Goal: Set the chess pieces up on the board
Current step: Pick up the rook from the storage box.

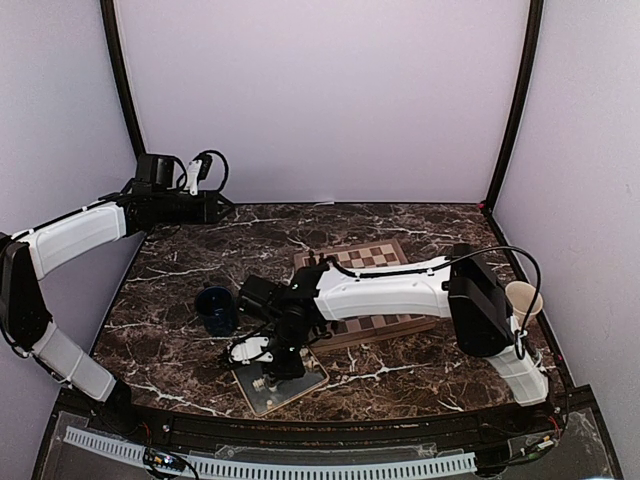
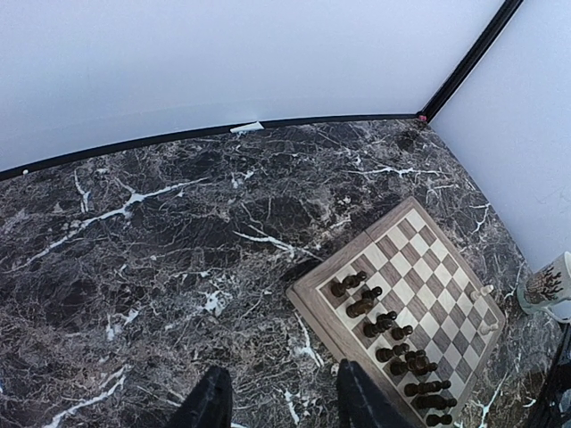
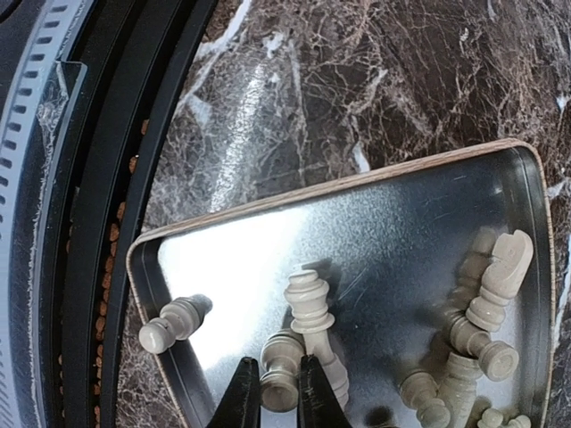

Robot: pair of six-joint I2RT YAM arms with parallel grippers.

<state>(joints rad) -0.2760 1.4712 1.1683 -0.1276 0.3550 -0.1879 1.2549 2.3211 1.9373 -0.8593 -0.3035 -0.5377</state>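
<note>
Right wrist view, bottom centre:
- Right fingers (image 3: 245, 397) drawn narrow on cream piece (image 3: 280, 370), lying in tray (image 3: 419, 223). Both its sides touched; grip judged made.
- Piece's long axis run up-down frame, in line with fingers, so width is spanned.
- Taller piece (image 3: 310, 308) laid touching it at right; snag on lift judged possible.
- Other chess pieces (image 3: 495, 285) heaped lower right.

Top view: board (image 1: 375, 255) seen to upper right of tray.

Left wrist view: left fingers (image 2: 210, 401) spread, empty, held above bench (image 2: 178, 232), well apart from tray.
</note>
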